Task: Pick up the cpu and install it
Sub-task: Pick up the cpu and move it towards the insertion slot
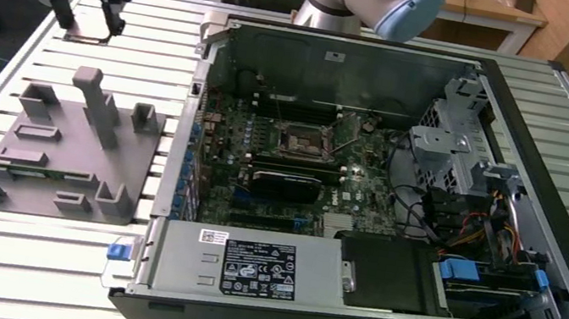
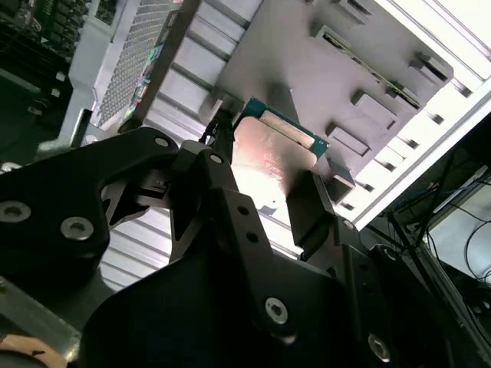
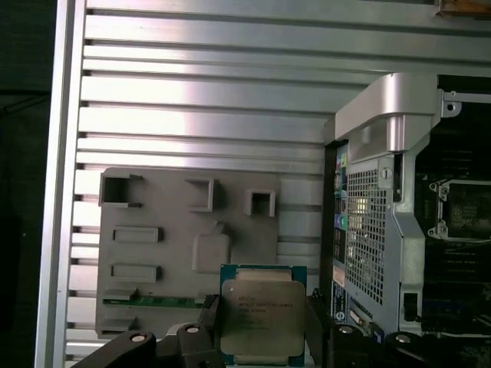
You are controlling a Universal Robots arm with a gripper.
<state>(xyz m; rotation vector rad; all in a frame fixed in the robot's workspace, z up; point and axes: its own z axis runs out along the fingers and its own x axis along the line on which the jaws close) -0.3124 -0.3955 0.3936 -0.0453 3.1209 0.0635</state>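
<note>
**A:** Where is the gripper?

**B:** In the upper left of the exterior view. The gripper [image 1: 85, 29] hangs over the slatted metal table [image 1: 19, 246], higher in the frame than the grey plastic fixture [image 1: 70, 143] and not touching it.

**A:** What are the fingers doing?

**B:** They are pinching the cpu [image 3: 262, 318]. In the first wrist view it sits between two dark fingers [image 3: 209, 314], one pressed against each of two opposite edges. Its pale silvery top faces the camera and a green border shows around it.

**A:** Does the other wrist camera agree?

**B:** Yes. In the second wrist view the same chip is clamped between the black fingers, and its green edge shows at the far side. Bright glare washes over its flat face.

**A:** So the chip is off the table?

**B:** It is held in the air. In the first wrist view the fixture and the table slats lie behind it.

**A:** And the computer?

**B:** The open computer case [image 1: 395, 186] lies on its side and takes up the centre and the exterior view's right. The square metal-framed socket [image 1: 303, 138] sits in the middle of the motherboard [image 1: 263, 148], just above a black heatsink block [image 1: 287, 181] in the frame. The cpu is well apart from the socket, out beyond the case's wall on the exterior view's left.
</note>
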